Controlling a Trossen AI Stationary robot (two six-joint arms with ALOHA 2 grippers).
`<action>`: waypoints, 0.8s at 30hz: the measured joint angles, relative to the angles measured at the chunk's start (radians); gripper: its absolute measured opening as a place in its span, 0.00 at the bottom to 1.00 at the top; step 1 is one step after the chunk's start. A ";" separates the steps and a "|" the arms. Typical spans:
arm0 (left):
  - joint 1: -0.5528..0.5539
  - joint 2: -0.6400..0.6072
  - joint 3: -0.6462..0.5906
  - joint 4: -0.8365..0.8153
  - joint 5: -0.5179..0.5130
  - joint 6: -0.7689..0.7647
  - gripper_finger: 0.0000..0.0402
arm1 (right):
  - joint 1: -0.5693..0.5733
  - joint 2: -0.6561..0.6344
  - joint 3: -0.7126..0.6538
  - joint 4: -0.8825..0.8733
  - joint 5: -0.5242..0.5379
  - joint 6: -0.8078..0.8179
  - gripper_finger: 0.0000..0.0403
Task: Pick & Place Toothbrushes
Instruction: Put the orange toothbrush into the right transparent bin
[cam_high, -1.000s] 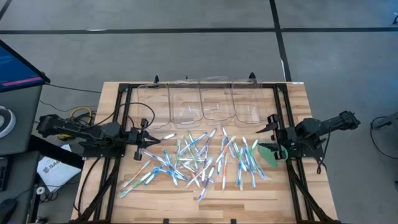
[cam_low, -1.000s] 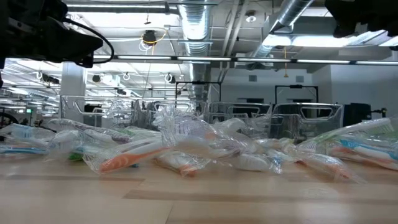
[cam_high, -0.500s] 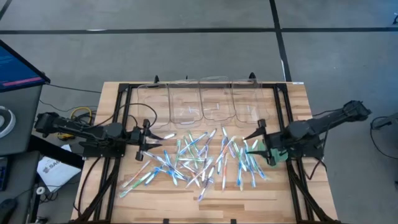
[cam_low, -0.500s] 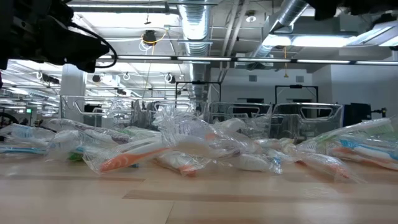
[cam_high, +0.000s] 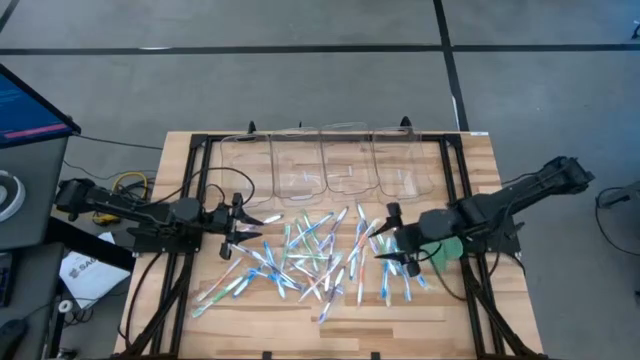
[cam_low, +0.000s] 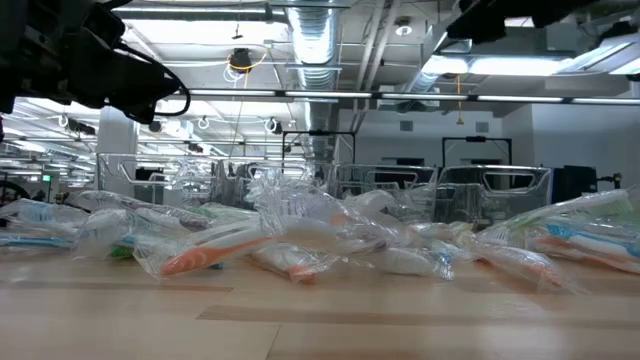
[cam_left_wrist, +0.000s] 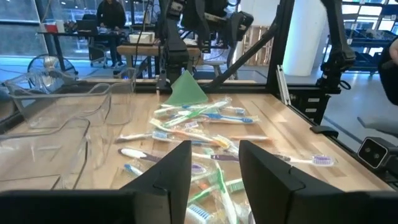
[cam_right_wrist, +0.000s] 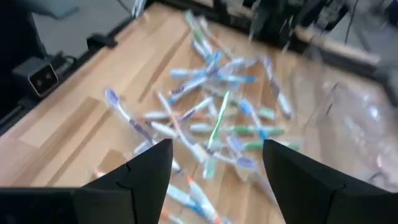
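Several toothbrushes (cam_high: 320, 255) lie in a loose heap flat on the middle of the wooden table, and they also show in the low view as toothbrushes (cam_low: 300, 240). My left gripper (cam_high: 240, 226) hovers at the heap's left edge, level and open, with nothing between its fingers (cam_left_wrist: 174, 168). My right gripper (cam_high: 395, 238) hangs open over the right part of the heap, slanting down. Below it are the toothbrushes (cam_right_wrist: 211, 118), which it does not touch.
Several clear plastic bins (cam_high: 325, 165) stand in a row along the table's far edge. A green triangular piece stands at the right, partly under my right arm. Black frame rails (cam_high: 190, 200) run along both sides. Bare wood lies near the front edge.
My right gripper has swung out from the table's right edge toward the left, sinking a little and tipping downward. It now hangs over the right part of the heap. The toothbrushes have not moved.
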 joint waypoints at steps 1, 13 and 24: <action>0.000 0.001 0.000 0.000 0.000 0.002 0.32 | 0.000 0.023 0.012 -0.006 0.000 0.010 0.61; 0.001 0.000 0.000 0.036 -0.005 0.075 0.32 | -0.053 0.298 0.110 -0.061 0.000 -0.029 0.61; 0.001 0.000 0.000 0.038 -0.005 0.075 0.32 | -0.148 0.527 0.234 -0.335 -0.005 -0.036 0.61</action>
